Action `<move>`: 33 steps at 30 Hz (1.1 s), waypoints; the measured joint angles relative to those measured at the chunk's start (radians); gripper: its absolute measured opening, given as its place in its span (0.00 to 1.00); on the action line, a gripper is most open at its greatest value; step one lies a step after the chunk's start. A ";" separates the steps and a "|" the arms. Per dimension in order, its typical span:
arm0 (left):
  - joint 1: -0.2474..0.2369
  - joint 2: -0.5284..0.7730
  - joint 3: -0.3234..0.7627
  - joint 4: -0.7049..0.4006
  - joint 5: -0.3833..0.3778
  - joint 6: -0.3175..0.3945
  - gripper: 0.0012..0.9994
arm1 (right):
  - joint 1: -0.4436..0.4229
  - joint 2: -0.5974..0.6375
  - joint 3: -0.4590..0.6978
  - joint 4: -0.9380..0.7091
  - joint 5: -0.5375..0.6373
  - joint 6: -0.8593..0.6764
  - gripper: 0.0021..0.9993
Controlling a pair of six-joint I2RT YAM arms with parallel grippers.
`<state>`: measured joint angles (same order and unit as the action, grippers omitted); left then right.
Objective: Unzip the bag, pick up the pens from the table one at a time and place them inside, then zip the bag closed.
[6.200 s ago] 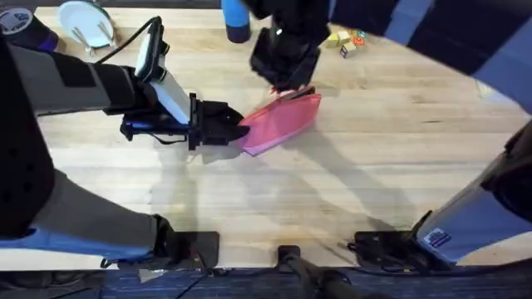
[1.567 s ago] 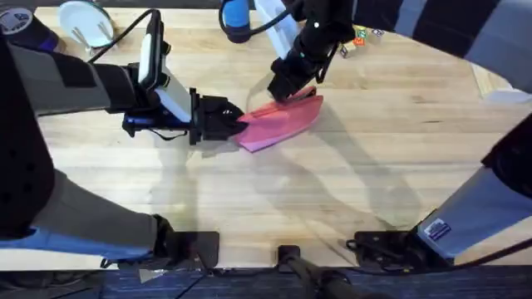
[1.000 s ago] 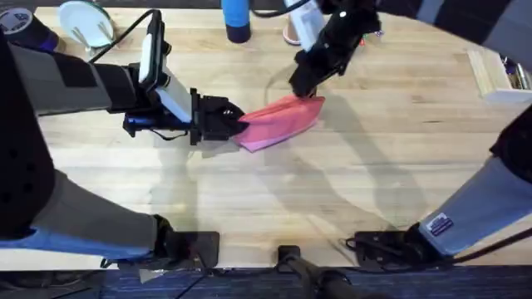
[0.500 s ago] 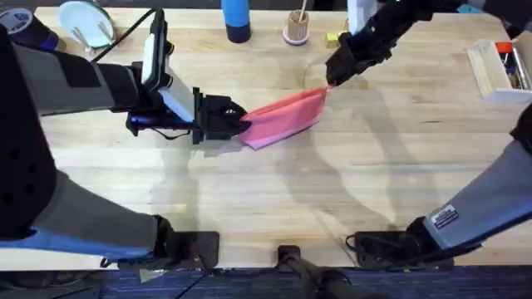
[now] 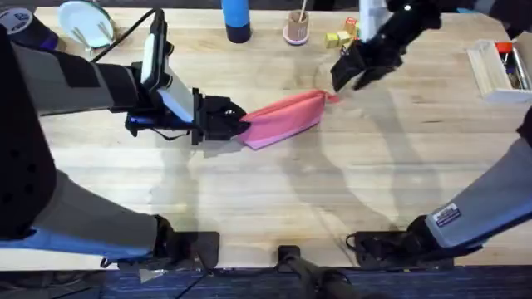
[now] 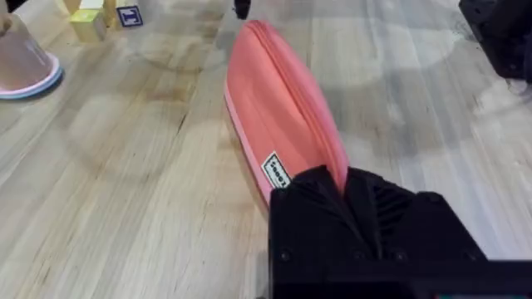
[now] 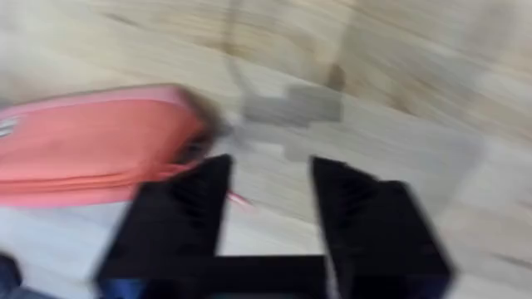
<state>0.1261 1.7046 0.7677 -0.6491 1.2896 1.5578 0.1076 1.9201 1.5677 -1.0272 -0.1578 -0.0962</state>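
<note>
The pink bag [image 5: 284, 118] lies at an angle on the wooden table [image 5: 274, 199]. My left gripper [image 5: 231, 120] is shut on its left end, and the left wrist view shows the black fingers [image 6: 345, 178] clamped over that end of the bag [image 6: 278, 108], whose zipper seam looks closed. My right gripper [image 5: 343, 76] hangs open just beyond the bag's right end, holding nothing. In the right wrist view its fingers [image 7: 270, 166] stand apart over bare wood, with the bag's end [image 7: 100, 145] beside them. The pens are in the pale tray at the far right.
Along the far edge stand a blue bottle [image 5: 236, 20], a pink cup with a wooden stick [image 5: 295, 30], small toy blocks [image 5: 339, 38] and a white plate [image 5: 86, 23]. A pale tray [image 5: 497, 70] sits at the far right.
My right gripper has travelled right along the bag's top to its right end, then come off it and lifted slightly away. The left gripper has kept its hold.
</note>
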 joint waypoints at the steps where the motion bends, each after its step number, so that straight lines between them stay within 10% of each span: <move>1: 0.002 0.000 0.000 -0.001 0.000 0.000 0.04 | -0.012 0.000 0.000 -0.007 0.019 0.005 0.66; 4: 0.003 0.000 0.000 -0.001 -0.002 0.002 0.04 | -0.031 -0.015 0.014 -0.099 0.080 0.024 1.00; 20: 0.003 0.000 0.000 -0.002 -0.003 0.004 0.05 | 0.045 -0.462 0.072 -0.259 0.091 0.025 1.00; 26: 0.012 0.000 0.000 -0.009 -0.035 0.008 0.93 | 0.045 -0.473 0.072 -0.291 0.091 0.025 1.00; 33: 0.013 0.000 0.000 -0.002 -0.049 0.007 0.99 | 0.045 -0.473 0.072 -0.313 0.092 0.025 1.00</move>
<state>0.1393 1.7046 0.7673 -0.6506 1.2401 1.5652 0.1524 1.4467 1.6402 -1.3406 -0.0662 -0.0715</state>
